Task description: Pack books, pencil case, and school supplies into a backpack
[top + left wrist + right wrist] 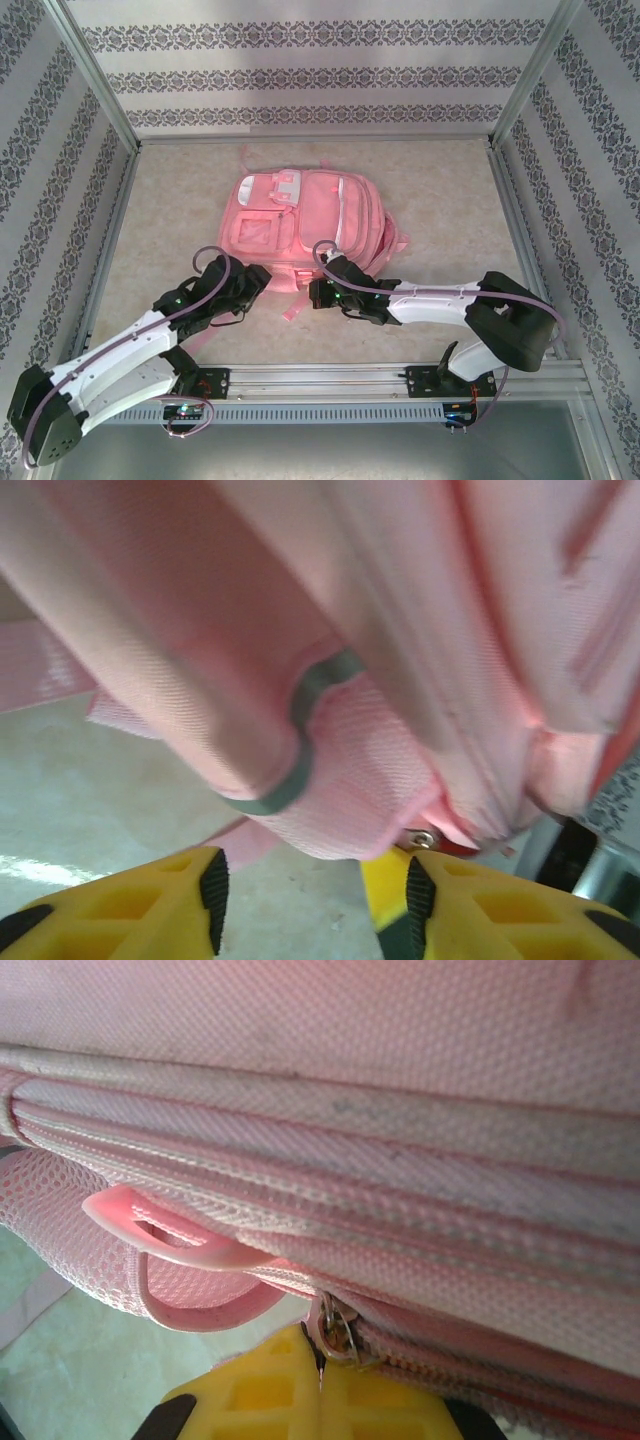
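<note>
A pale, mottled beige tabletop (450,190) is enclosed on 3 sides by walls (310,75) papered in white with dark ornamental bands. 2 silvery metal posts (97,78) rise at the far corners. A slotted metal rail (320,380), possibly aluminium, runs along the near edge.

One pink backpack (305,225) on one desk (170,200). Two arms (130,350), each ending in one tool (two in all: the left tool (315,905), the right tool (320,1395)). Four yellow fingers (150,900). One pink pull tab (110,1207), one metal zip slider (335,1332).
</note>
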